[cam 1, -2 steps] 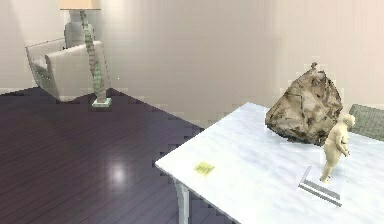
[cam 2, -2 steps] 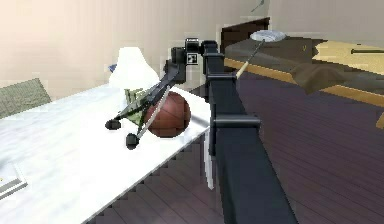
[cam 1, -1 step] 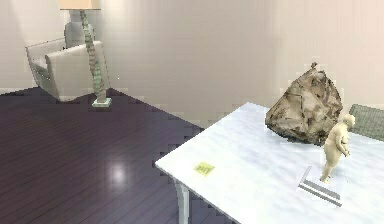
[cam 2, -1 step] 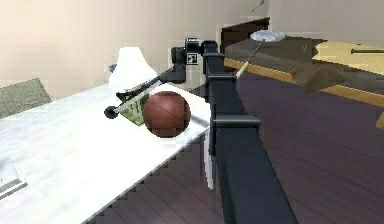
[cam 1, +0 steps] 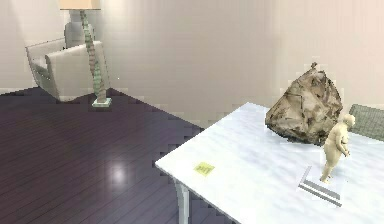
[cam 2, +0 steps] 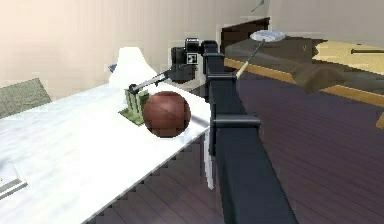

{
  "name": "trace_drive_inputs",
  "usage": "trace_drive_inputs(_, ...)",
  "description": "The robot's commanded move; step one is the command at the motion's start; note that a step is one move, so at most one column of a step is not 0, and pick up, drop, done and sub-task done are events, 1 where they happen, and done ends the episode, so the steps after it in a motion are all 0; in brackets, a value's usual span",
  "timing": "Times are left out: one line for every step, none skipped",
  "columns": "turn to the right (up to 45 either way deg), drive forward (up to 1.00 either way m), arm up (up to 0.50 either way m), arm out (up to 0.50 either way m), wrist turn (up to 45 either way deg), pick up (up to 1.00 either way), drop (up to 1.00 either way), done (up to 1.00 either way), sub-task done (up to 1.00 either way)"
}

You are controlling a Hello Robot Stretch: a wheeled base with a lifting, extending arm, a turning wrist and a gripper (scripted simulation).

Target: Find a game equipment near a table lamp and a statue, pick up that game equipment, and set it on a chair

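Note:
A dark reddish-brown ball (cam 2: pixel 166 114) rests on the white marble table (cam 2: pixel 70 150) near its edge. Just behind it stands a table lamp (cam 2: pixel 130 70) with a white shade and a green base. My arm (cam 2: pixel 235 140) rises along the table's edge, and the gripper (cam 2: pixel 150 80) reaches left toward the lamp, above the ball. I cannot tell whether it holds anything. A beige statue (cam 1: pixel 337 148) on a grey base stands on the same table (cam 1: pixel 250 150) in the forward view.
A large rock-like lump (cam 1: pixel 308 105) and a small yellow item (cam 1: pixel 205 168) lie on the table. A grey chair (cam 1: pixel 368 118) stands behind it. A white armchair (cam 1: pixel 62 68) and floor lamp (cam 1: pixel 96 55) stand across dark floor. A bed (cam 2: pixel 310 55) bears a racket (cam 2: pixel 265 36).

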Motion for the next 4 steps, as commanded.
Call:
trace_drive_inputs(0.0,0.0,0.0,0.0,21.0,0.0,0.0,0.0,0.0)
trace_drive_inputs(0.0,0.0,-0.2,0.0,0.0,0.0,0.0,0.0,0.0)
trace_drive_inputs(0.0,0.0,0.0,0.0,0.0,1.0,0.0,0.0,0.0)
trace_drive_inputs(0.0,0.0,0.1,0.0,0.0,0.0,0.0,0.0,0.0)
